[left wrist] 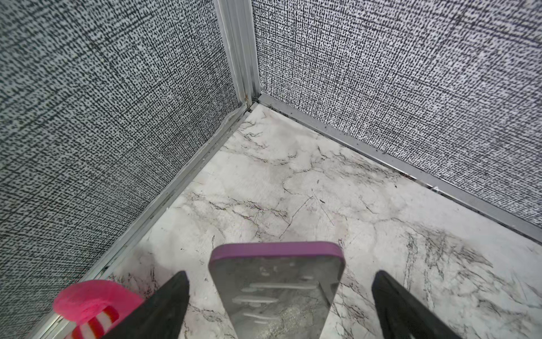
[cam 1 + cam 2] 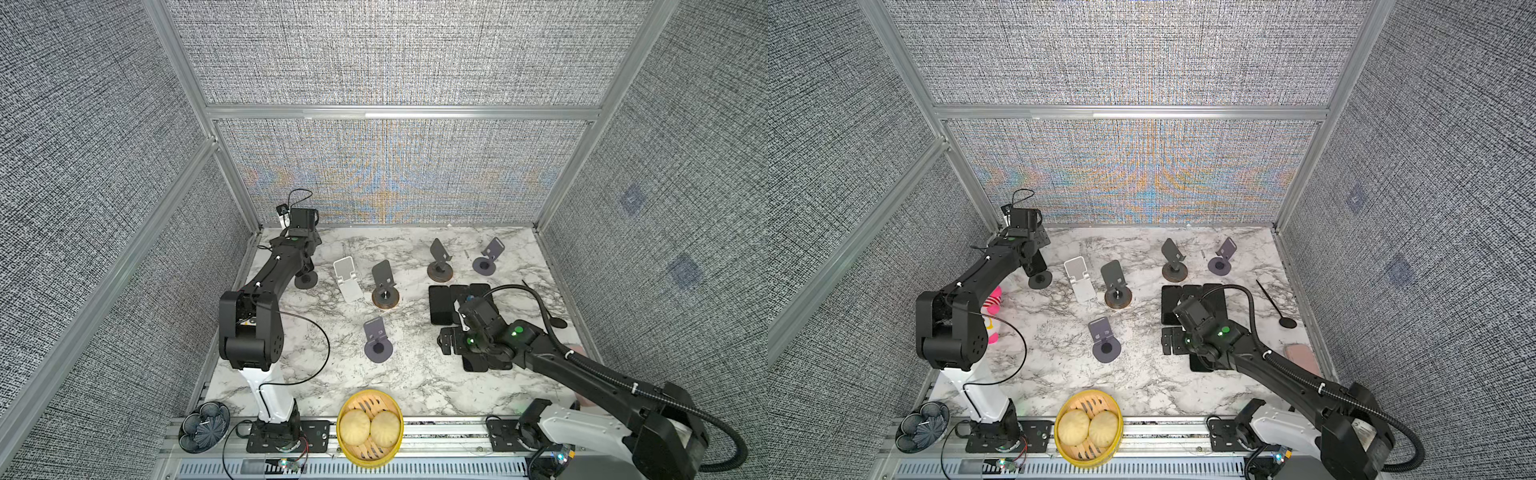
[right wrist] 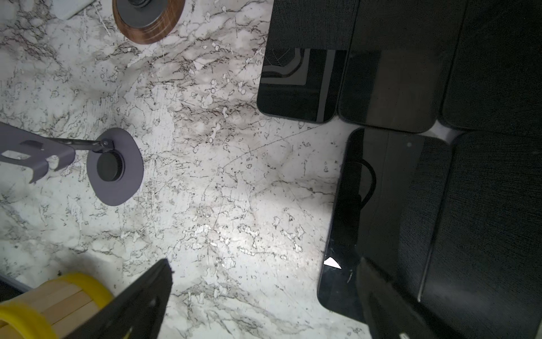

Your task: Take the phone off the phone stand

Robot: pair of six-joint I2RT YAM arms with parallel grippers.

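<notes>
Two left fingers stand apart, flanking your purple-cased phone at the counter's ten o'clock, not touching it. Your right fingers, also apart, hover by black phones at three o'clock.

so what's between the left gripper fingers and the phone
Nothing: the left wrist view shows the phone between the fingers of the open left gripper, only bare marble in both gaps.

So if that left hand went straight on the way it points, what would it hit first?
The phone: it stands between the fingers of the open left hand. Past it, probably the table, though depth is hard to judge.
</notes>
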